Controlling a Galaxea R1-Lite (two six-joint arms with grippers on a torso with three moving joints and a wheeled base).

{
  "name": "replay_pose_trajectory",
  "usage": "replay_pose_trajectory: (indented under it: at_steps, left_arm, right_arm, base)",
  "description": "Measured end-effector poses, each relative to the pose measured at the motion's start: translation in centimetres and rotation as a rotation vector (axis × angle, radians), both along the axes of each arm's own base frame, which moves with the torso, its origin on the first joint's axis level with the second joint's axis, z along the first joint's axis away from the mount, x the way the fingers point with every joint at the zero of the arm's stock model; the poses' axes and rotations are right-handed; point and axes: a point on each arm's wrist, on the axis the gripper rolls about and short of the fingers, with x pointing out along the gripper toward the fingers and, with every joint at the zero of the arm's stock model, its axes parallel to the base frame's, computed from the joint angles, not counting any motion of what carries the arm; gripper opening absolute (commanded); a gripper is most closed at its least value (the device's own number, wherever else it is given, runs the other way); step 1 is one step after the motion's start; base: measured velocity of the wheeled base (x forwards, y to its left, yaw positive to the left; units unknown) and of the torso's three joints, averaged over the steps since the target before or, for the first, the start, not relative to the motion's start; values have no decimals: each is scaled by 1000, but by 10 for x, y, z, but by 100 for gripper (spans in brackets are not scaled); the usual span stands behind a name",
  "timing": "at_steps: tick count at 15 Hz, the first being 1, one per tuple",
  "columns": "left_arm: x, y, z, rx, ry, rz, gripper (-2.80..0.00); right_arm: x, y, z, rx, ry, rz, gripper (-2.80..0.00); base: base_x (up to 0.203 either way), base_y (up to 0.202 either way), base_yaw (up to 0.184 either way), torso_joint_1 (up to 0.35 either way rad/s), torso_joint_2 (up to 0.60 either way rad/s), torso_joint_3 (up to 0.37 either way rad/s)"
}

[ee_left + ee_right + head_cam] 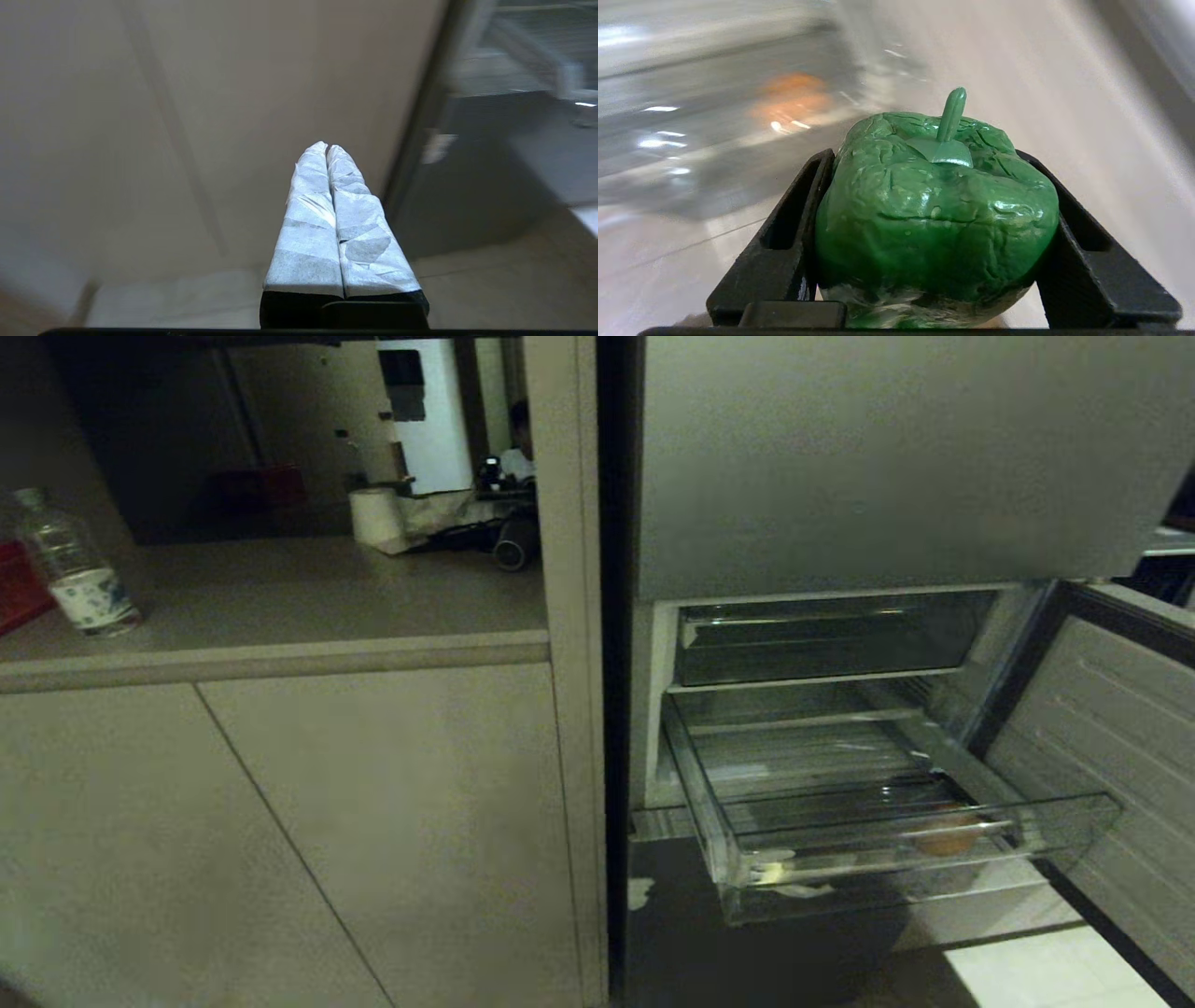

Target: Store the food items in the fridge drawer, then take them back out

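Observation:
My right gripper (924, 161) does not show in the head view; in its wrist view its black jaws are shut on a glossy green bell pepper (934, 214), stem pointing away from the camera. Beyond it lies the clear fridge drawer (691, 140), blurred, with a round orange-brown food item (794, 100) inside. From the head, the fridge drawer (695, 784) stands pulled out of the lower fridge, and the orange-brown item (945, 840) rests near its front right corner. My left gripper (327, 148) is shut and empty, its white-wrapped fingers (308, 224) pointing at a beige cabinet door.
The open fridge door (1102, 756) stands to the right of the drawer. A closed clear drawer (822, 644) sits above it. Beige cabinet doors (280, 840) fill the left, under a counter (280, 588) holding a water bottle (75, 569) and a paper roll (376, 516). A person (518, 439) is far behind.

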Motion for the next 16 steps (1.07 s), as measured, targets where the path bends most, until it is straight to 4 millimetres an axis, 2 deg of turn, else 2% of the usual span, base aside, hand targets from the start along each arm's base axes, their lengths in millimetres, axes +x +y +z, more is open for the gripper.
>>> replay_pose_trajectory:
  at_steps: [7, 13, 16]
  left_arm:
    - [0, 0, 0, 0, 0, 0, -280]
    - [0, 0, 0, 0, 0, 0, -280]
    - [0, 0, 0, 0, -1, 0, -280]
  right_arm:
    - [-29, 4, 14, -65, -89, -33, -280]
    - [-74, 21, 37, -204, -238, -12, -280]
    - [-88, 25, 33, -219, -263, -44, -280]
  base:
    - [0, 8, -175, 2, 1, 3]
    - [-1, 8, -174, 0, 1, 4]
    - [1, 5, -129, 2, 2, 5]
